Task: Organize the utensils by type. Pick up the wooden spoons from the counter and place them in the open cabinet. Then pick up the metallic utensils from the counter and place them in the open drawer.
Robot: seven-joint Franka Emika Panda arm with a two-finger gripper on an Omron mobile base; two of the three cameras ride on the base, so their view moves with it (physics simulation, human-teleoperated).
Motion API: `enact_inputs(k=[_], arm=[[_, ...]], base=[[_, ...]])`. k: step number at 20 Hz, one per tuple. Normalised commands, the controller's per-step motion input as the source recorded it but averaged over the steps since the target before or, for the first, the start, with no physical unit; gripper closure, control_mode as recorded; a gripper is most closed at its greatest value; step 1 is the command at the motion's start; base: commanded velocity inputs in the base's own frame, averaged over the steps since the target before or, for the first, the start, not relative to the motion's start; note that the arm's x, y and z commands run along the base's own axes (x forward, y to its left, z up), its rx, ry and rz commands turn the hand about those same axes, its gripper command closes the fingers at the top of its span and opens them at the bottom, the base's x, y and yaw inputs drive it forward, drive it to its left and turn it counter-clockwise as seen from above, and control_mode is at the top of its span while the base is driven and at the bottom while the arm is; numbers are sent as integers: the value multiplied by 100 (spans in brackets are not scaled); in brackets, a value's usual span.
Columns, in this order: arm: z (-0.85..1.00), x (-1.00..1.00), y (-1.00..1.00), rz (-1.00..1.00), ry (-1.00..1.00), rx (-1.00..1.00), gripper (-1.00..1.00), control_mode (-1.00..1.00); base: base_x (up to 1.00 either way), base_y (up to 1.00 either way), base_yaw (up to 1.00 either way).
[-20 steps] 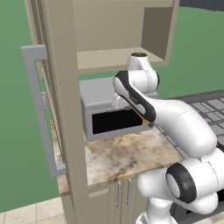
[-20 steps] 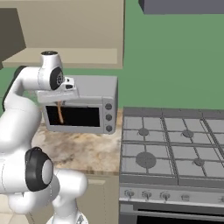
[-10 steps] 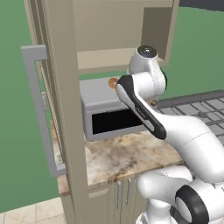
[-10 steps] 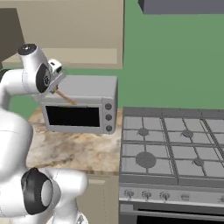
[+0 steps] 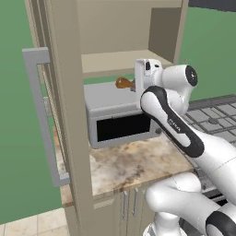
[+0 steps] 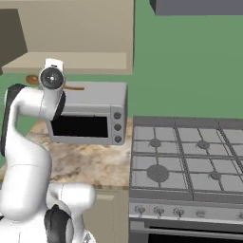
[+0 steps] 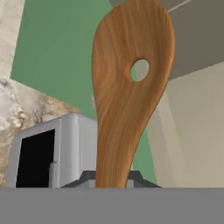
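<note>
Your gripper (image 5: 136, 84) clamped narrow on the wooden spoon (image 7: 127, 92), spoon sticking straight out ahead of the hand with its holed bowl farthest away, grey microwave (image 5: 117, 117) just below the hand, open cabinet (image 5: 124, 60) shelf just above, counter (image 5: 133, 161) lower down.

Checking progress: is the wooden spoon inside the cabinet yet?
Not yet. The wooden spoon sits gripped in the pincer, above the microwave, just below the cabinet shelf.
</note>
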Motion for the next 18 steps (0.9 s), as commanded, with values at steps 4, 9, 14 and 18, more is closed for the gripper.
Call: enact_inputs(k=[4,9,14,18], arm=[[26,38,5,34,-24,-16,100,-100],[45,24,9,29,-21,-19,100,-100],[49,19,5,19,-12,-22,100,-100],[39,22,7,9,-9,-19,100,-100]], base=[[0,0,0],[0,0,0],[0,0,0],[0,0,0]])
